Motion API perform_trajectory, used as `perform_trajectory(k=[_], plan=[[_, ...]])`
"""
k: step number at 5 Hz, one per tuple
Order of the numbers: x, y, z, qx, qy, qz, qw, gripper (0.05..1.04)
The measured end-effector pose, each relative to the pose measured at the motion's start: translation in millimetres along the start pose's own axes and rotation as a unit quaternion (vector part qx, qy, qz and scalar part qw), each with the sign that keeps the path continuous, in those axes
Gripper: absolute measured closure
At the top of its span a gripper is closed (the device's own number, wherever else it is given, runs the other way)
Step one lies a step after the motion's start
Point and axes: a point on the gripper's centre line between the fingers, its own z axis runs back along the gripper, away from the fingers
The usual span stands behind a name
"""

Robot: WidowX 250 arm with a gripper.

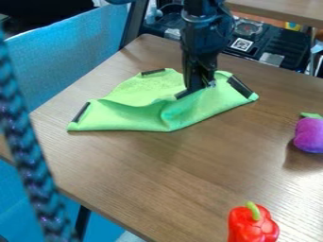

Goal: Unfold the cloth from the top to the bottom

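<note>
The lime-green fabric cloth (120, 118) with black edge strips lies rumpled on the brown wooden table (157, 170) — light, limp, probably best pinched by a strip. Rightward, my black gripper (199, 87) meets its folds — jaws nearly closed.

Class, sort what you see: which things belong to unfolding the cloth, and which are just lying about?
Part of the job:
- Bright green fabric cloth with black strips, partly folded
- Black robot pincer, at the cloth

Just lying about:
- Purple, soft-looking toy with green top
- Glossy red pepper with green stem
</note>
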Motion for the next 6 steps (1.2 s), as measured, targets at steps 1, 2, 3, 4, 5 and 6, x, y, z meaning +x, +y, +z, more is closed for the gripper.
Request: perform_trajectory(k=[1,2,3,4,5,6], plan=[[-6,-11,1,-0.027,0.01,-0.002,0.9996,1.033],[-10,-29,5,-0.044,0.021,-0.023,0.9985,1.033],[-18,-46,3,-0.073,0.04,-0.04,0.9957,1.033],[-24,-63,10,-0.092,0.04,-0.055,0.9935,1.033],[-32,-78,14,-0.109,0.044,-0.069,0.9907,1.033],[-37,-93,17,-0.124,0.048,-0.082,0.9877,1.033]])
